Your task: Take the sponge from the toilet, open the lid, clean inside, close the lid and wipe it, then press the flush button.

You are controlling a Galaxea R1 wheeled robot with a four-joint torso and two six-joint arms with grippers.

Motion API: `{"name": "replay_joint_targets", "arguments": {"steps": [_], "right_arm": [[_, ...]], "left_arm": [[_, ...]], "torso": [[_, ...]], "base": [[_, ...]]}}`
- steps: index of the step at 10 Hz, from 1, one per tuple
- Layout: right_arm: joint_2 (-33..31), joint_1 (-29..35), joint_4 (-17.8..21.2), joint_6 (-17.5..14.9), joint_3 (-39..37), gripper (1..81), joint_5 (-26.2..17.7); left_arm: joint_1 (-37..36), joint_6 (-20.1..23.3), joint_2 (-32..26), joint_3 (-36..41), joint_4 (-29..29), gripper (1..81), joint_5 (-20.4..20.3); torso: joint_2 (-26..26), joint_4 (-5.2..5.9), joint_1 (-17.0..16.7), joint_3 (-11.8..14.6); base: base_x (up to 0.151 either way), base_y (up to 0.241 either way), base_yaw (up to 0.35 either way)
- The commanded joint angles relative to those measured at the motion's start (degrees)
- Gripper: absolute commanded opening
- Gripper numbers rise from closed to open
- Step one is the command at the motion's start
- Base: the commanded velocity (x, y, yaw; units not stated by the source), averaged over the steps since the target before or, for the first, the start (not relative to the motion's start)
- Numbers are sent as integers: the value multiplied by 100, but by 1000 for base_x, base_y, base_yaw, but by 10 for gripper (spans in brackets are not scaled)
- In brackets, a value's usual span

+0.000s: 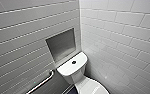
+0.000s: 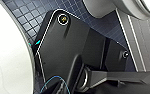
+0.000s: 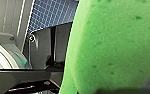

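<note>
One small bright green soft sponge [image 3: 111, 42] looms close in the right wrist view, its pitted foam face hanging above dark blue-grey gridded floor tiles [image 3: 51, 12]. It sits off the floor and right up against the wrist, so the right arm's jaws appear to be clamped on it, though the jaws themselves are not clearly seen. How the left arm's jaws stand cannot be told; that wrist view gives the robot's own dark plate beside curved white ceramic.

From the head view, a white glossy ceramic toilet [image 1: 72, 67] stands in a corner of pale grey tiled walls [image 1: 121, 37]. Its rounded rectangular tank carries a small dark round flush button [image 1: 73, 62] on top. Below the tank, the white glossy oval lid [image 1: 89, 87] is partly seen and seems to lie shut. A recessed grey wall niche [image 1: 61, 45] sits above the tank, and a slanted metal grab bar [image 1: 42, 82] runs along the wall beside it.

Judging by this, picking up the sponge is done and opening the lid is the step in hand. That likely calls for the free left arm to reach the lid's front edge and lift it, with the sponge held aside.
</note>
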Motion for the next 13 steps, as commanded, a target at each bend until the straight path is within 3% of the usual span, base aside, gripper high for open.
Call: {"name": "replay_joint_targets", "arguments": {"steps": [1,4,6,7,9,13], "right_arm": [[-85,22,1962,-1760,229,10,-202],[-620,434,2067,-1602,1298,10,-316],[-979,890,2845,-1830,1870,10,-491],[-1034,1216,2946,-1778,1978,10,-692],[-1034,1708,2727,-1839,2049,10,-703],[-912,2842,2788,-1743,1927,10,-642]], "left_arm": [[-186,42,-155,0,89,811,184],[59,42,-120,-157,476,811,210],[217,42,238,-726,563,811,166],[270,42,408,-940,590,811,175],[332,42,654,-1309,695,811,166],[446,33,821,-1555,695,811,166]], "torso": [[0,0,0,0],[-2,0,-5,2],[-2,0,-5,2],[-2,0,-6,2],[-2,0,-6,2],[-2,0,-6,2]], "base": [[0,0,0],[0,0,0],[0,0,0],[0,0,0],[0,0,0],[0,0,0]]}}
